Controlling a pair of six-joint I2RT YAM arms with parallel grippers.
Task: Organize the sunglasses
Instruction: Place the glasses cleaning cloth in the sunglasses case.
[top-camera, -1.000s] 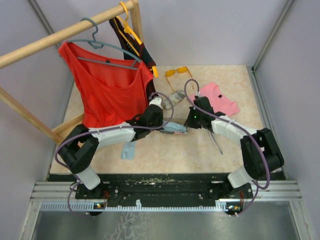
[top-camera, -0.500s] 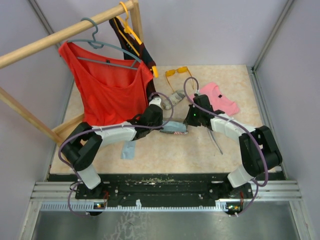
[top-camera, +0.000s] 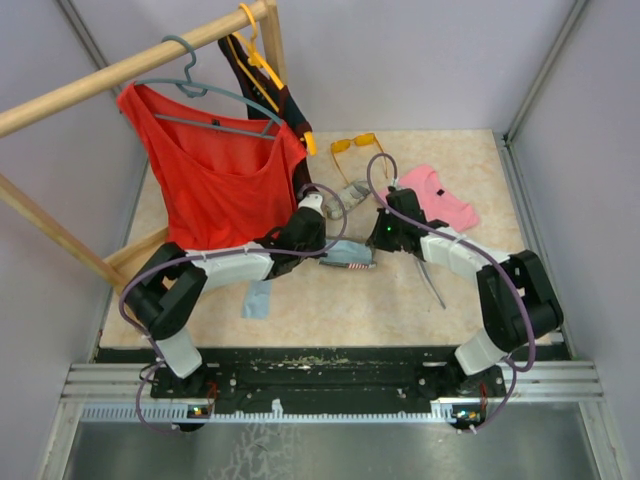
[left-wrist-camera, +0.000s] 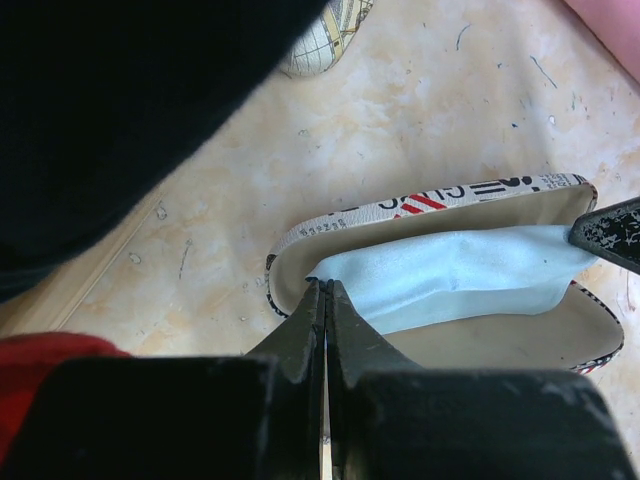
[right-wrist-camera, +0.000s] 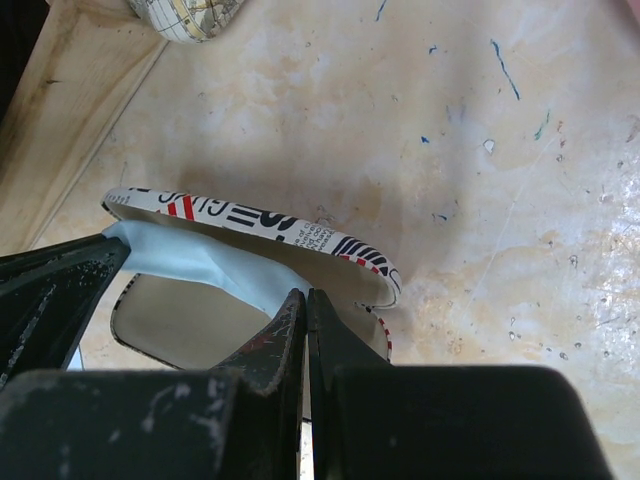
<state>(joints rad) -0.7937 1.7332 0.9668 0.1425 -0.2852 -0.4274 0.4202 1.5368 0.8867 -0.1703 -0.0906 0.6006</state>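
Note:
The orange-yellow sunglasses (top-camera: 355, 145) lie at the table's back, unfolded. A slim greyish pair of sunglasses (top-camera: 432, 284) lies by the right forearm. Between the arms an open newsprint-patterned case (top-camera: 348, 258) holds a light-blue cloth (left-wrist-camera: 450, 275). My left gripper (left-wrist-camera: 324, 285) is shut on the cloth's left end, inside the case (left-wrist-camera: 420, 200). At the cloth's (right-wrist-camera: 190, 260) other end my right gripper (right-wrist-camera: 305, 295) is shut on it, within the case (right-wrist-camera: 250, 215) rim. Both grippers (top-camera: 325, 256) (top-camera: 378, 248) are apart from either pair of sunglasses.
A map-patterned case (top-camera: 350, 192) lies shut just behind the grippers. A second light-blue cloth (top-camera: 257, 300) lies near the front left. A pink garment (top-camera: 440, 198) is spread at the right. A red top (top-camera: 215, 180) hangs from the wooden rack (top-camera: 120, 70) on the left.
The left arm's elbow has shifted slightly toward the right. Both grippers stay shut at the open case.

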